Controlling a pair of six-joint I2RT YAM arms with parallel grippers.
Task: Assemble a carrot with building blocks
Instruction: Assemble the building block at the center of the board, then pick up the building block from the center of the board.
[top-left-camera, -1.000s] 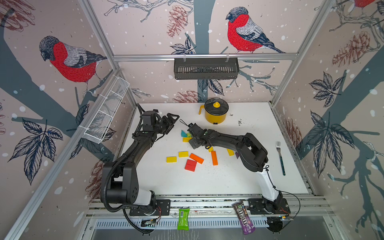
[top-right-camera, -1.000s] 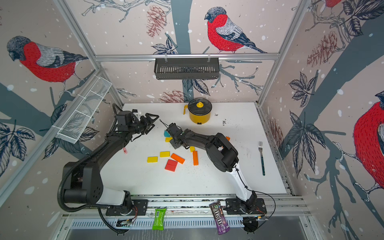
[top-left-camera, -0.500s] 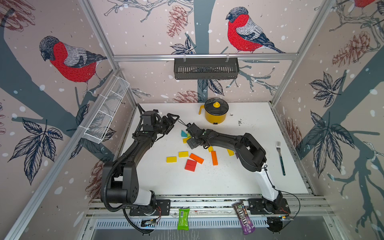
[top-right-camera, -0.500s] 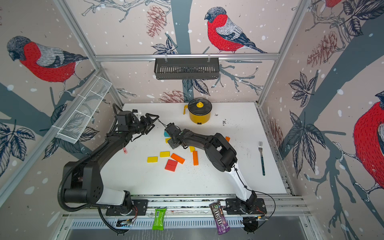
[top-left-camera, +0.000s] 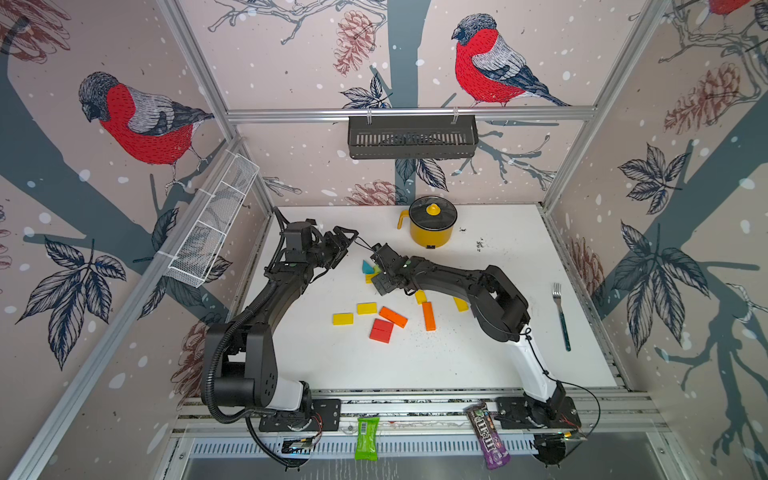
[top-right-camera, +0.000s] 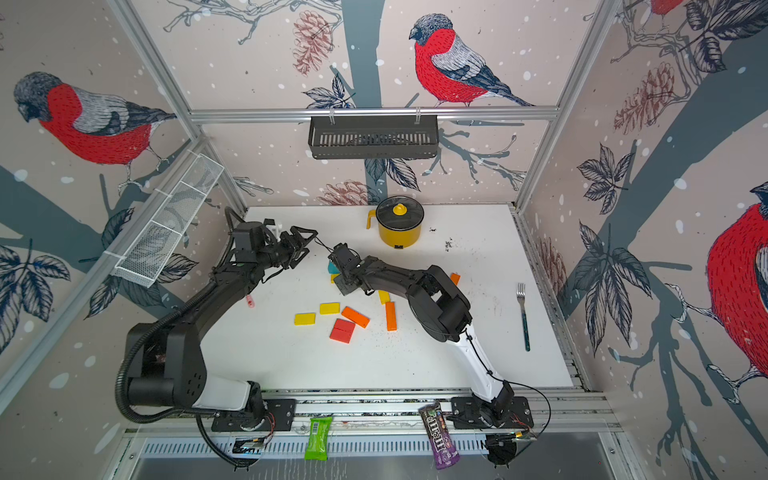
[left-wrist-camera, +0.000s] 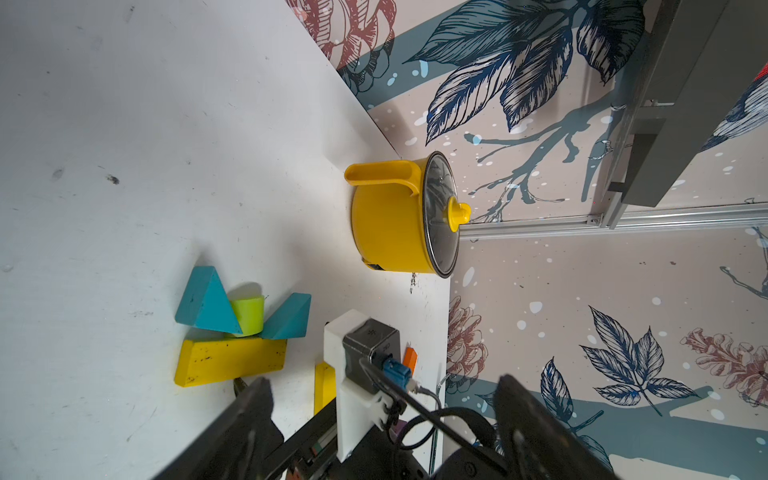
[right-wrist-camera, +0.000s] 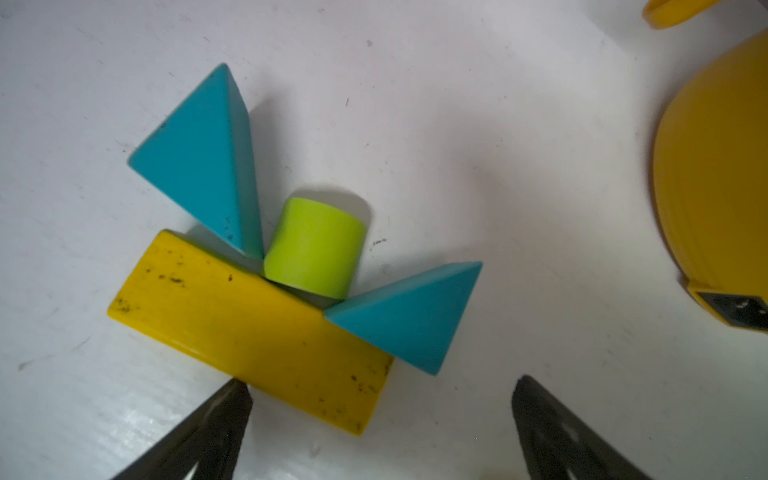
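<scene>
Landmark: one yellow pot (top-left-camera: 432, 226), lid on, standing at the back of the white table (top-left-camera: 457, 365).

Blocks, counted as they are showing:
- In front of the pot and to its left, four pieces are sitting together. One long yellow block (right-wrist-camera: 249, 328) is lying flat, and one green cylinder (right-wrist-camera: 313, 249) is lying on its side against the block's long edge. A teal triangle (right-wrist-camera: 199, 158) is flanking the cylinder on one side and a second teal triangle (right-wrist-camera: 411, 316) on the other, each with a corner against the block.
- Further forward from the pot, the rest are lying loose and flat: four smaller yellow blocks (top-left-camera: 343, 318), two orange blocks (top-left-camera: 392, 316) and two red blocks side by side, which are just beside an orange one.
- A third orange block (top-right-camera: 455, 278) is peeking out behind the right arm.

Right gripper (right-wrist-camera: 382, 382) is hovering low over the group of four with its fingers spread wide and pinching nothing. One fingertip (right-wrist-camera: 232, 399) is right at the long yellow block's edge; I cannot tell whether it is touching.

Left gripper (top-left-camera: 350, 243) is hanging above the table to the left of the pot, fingers apart and empty.

Also present: one fork (top-left-camera: 561, 316) lying forward and right of the pot. Two packets are lying on the front rail, well forward of it: a green candy packet (top-left-camera: 366, 432) and a purple candy packet (top-left-camera: 488, 436).
</scene>
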